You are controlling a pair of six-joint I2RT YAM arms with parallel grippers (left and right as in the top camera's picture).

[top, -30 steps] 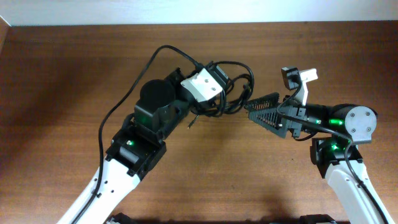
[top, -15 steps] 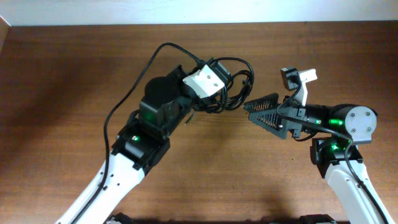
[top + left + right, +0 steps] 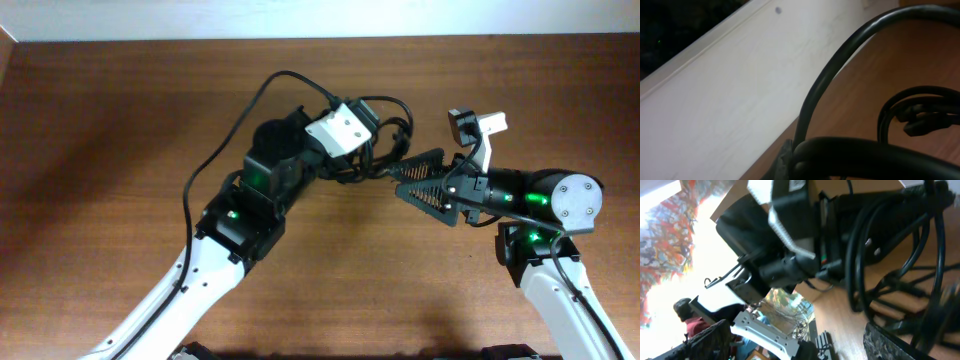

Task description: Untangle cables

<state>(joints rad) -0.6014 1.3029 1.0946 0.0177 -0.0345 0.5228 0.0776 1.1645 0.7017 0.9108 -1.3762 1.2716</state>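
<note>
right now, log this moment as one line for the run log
left jaws: shut on cables | right jaws: open, tips at the bundle | cables: one tangled bundle | untangling: not done

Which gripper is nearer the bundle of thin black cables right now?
Left. The left gripper is shut on the bundle of thin black cables; the right gripper stands open just beside it.

**Brown Wooden Table, Mostly Bare**

The table [image 3: 100, 130] was dark reddish-brown wood with a visible grain, and a pale strip [image 3: 300, 20] ran along its far edge. The cables [image 3: 402, 128] were bunched over the far middle of it. Whether they rested on the wood could not be told. Nothing else lay on its surface.
</note>
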